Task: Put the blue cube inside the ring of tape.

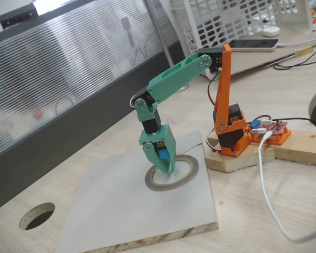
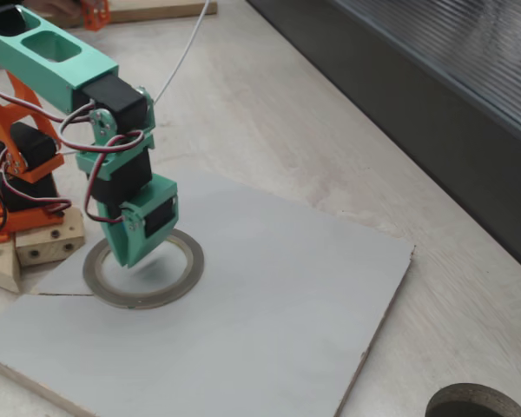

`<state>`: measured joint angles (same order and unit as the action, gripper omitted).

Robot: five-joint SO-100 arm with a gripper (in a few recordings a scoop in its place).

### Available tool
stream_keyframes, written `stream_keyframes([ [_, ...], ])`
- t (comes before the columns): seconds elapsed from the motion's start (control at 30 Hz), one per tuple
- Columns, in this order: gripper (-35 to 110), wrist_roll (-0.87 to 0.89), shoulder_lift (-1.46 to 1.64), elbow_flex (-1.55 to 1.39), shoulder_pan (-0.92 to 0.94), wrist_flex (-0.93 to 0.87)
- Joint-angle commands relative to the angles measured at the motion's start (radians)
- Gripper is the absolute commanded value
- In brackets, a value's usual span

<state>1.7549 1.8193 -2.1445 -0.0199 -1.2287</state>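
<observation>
A green gripper [image 1: 166, 167] is seen pointing straight down over the middle of a ring of tape [image 1: 188, 175], with its jaws drawn narrow around a small blue cube [image 1: 162, 154] that is pinched between them, high up near the base of the fingers. The cube is held above the board, not yet resting on it, and the fingertips reach down inside the ring's opening. In a fixed view taken from the opposite side, the gripper [image 2: 132, 258] is shown from behind, hanging over the ring of tape [image 2: 184, 276]; the cube is hidden there by the gripper body. The cube can be judged light, hard and smooth-sided, so it is likely to slip if squeezed off-centre; it is best taken across two flat opposite faces, as appears to be done here. Being so small, it may bounce or roll a little when let go from a height. The ring is thin, flat and probably light, and could be nudged by a fingertip. The ring lies on a pale grey board [image 1: 110, 211], near the corner closest to the arm's orange base [image 1: 231, 132]. The board sits on a light wooden table [image 1: 284, 211], in which a round hole [image 1: 37, 215] is cut.
</observation>
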Motion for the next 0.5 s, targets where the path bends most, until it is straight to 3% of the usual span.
stream_keyframes([
  [0.0,2,0.009,0.032,-0.005,-0.017,-0.008],
  [0.47,2,0.009,0.031,-0.003,-0.017,-0.018],
])
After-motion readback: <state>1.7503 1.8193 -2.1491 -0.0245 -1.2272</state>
